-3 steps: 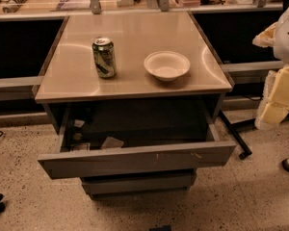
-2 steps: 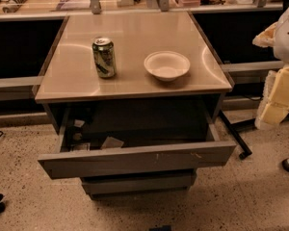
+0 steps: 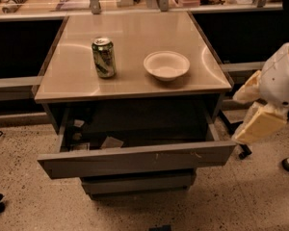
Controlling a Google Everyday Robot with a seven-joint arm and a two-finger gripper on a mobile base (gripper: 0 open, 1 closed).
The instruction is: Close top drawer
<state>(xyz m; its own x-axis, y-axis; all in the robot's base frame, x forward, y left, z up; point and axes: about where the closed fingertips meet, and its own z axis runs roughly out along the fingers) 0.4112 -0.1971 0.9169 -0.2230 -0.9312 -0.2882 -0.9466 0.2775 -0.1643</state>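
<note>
The top drawer of the grey cabinet is pulled out wide. Its flat front carries small pale scuffs right of centre, and paper scraps lie inside. My gripper, with pale yellow fingers on a white arm, hangs in the air to the right of the drawer's right front corner. It is well above the corner and apart from it. Its fingers are spread and hold nothing.
On the cabinet's tan top stand a green can and a white bowl. A lower drawer front sits just under the open drawer. Dark benches flank the cabinet and a cluttered counter runs behind it. Speckled floor lies in front.
My gripper has come down and a little left, but is still higher than the cabinet top. The drawer, can and bowl have not moved.
</note>
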